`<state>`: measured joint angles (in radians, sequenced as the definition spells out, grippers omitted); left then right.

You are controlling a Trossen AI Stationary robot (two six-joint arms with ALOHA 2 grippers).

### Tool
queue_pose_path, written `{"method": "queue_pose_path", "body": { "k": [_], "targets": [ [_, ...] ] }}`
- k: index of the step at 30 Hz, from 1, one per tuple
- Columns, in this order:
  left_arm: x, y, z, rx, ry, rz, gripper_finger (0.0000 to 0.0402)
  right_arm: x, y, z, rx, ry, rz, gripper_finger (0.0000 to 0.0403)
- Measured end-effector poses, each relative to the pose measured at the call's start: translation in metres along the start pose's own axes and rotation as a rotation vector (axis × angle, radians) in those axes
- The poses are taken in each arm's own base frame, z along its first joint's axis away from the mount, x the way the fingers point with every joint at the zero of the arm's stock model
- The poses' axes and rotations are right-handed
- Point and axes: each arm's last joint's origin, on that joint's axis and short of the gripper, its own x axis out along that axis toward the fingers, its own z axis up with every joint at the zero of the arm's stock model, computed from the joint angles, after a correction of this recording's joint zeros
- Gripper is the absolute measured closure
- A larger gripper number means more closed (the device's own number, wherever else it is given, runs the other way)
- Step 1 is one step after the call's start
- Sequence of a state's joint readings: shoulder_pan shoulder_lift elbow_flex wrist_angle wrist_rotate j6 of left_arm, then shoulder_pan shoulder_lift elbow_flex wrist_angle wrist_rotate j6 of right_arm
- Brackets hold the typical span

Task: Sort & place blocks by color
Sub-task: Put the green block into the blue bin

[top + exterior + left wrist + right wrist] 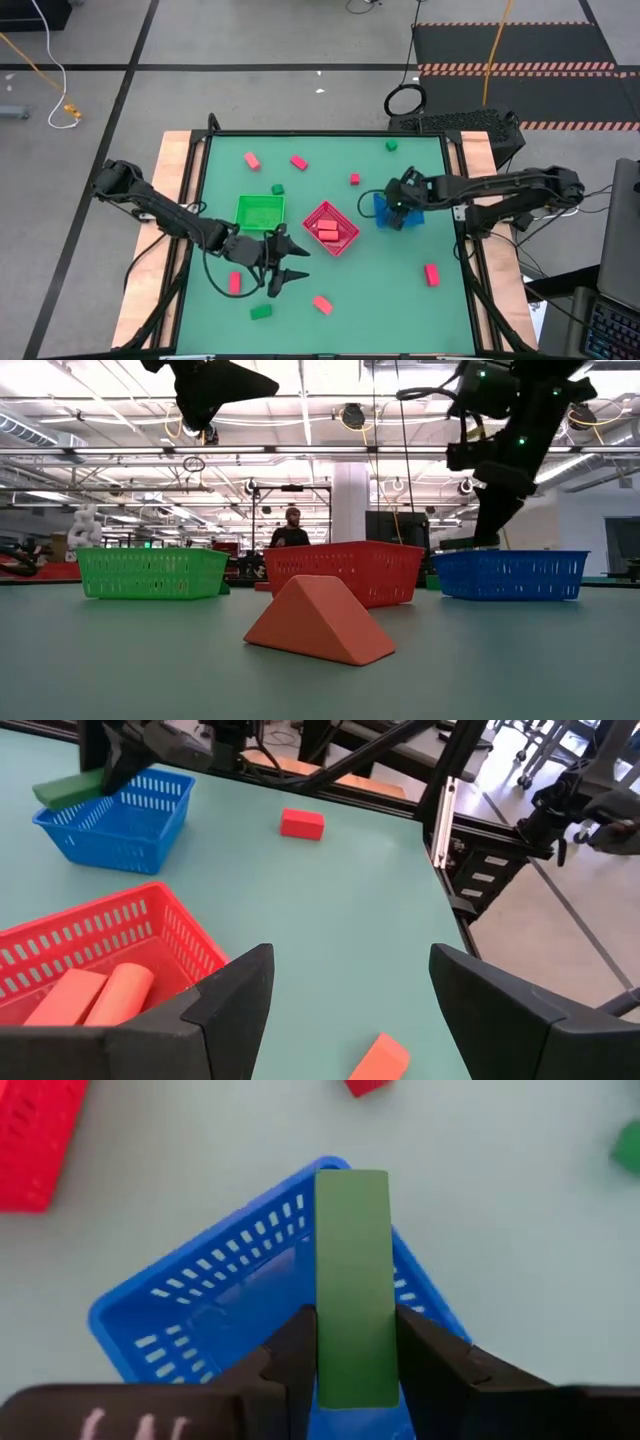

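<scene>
The right gripper (352, 1355) is clamped on a long dark green bar block (351, 1285), holding it over the square blue mesh basket (200, 1310) at the right of the green table (400, 290); the left gripper (283, 262), fingers spread wide apart and holding nothing, hovers near the front left of the table, just in front of the square green mesh basket (260, 211); the square red mesh basket (331, 228) sits in the middle between the other two, with two salmon-pink blocks (327, 230) inside; other blocks lie scattered on the table: red ones (251, 159) toward the far side, a red one (431, 274) near the right edge, a small dark green cube (277, 189) just behind the green basket, a dark green block (261, 312) and a salmon-pink wedge (318, 622) toward the near edge; a person (291, 528) stands in the room far behind the table.
</scene>
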<state>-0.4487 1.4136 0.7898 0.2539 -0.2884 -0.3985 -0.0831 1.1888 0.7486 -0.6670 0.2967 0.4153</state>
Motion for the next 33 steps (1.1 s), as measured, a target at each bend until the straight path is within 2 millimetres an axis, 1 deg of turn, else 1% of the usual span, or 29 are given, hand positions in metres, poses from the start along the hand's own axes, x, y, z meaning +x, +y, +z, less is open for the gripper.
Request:
{"method": "queue_pose_path", "body": {
  "k": [2,5,13,16,19,22,26,33],
  "targets": [
    [0.0,-0.002,-0.001,0.004,0.004,-0.003,0.0131,0.001,-0.004,-0.004,0.057,-0.009,0.012,0.0282],
    [-0.001,-0.003,-0.002,0.007,0.008,-0.008,0.0131,-0.002,-0.007,-0.005,0.116,-0.035,0.02,0.0256],
    [-0.001,-0.003,-0.003,0.02,0.013,-0.004,0.0131,-0.011,-0.007,0.002,0.157,-0.138,0.059,0.0181],
    [-0.001,-0.002,-0.004,0.023,0.026,0.001,0.0131,-0.014,-0.008,0.007,0.15,-0.216,0.02,0.0164],
    [-0.001,-0.002,-0.005,0.026,0.036,0.005,0.0131,-0.016,-0.013,0.013,0.145,-0.297,-0.052,0.016],
    [-0.001,-0.001,-0.006,0.031,0.045,0.016,0.0131,-0.014,-0.026,0.022,0.2,-0.342,-0.104,0.0163],
    [-0.001,0.0,-0.005,0.045,0.043,0.02,0.0131,-0.007,-0.054,0.03,0.268,-0.317,-0.166,0.0169],
    [0.001,0.008,-0.003,0.036,0.044,0.05,0.0131,0.011,-0.104,0.032,0.373,-0.225,-0.205,0.017]
  ]
}}
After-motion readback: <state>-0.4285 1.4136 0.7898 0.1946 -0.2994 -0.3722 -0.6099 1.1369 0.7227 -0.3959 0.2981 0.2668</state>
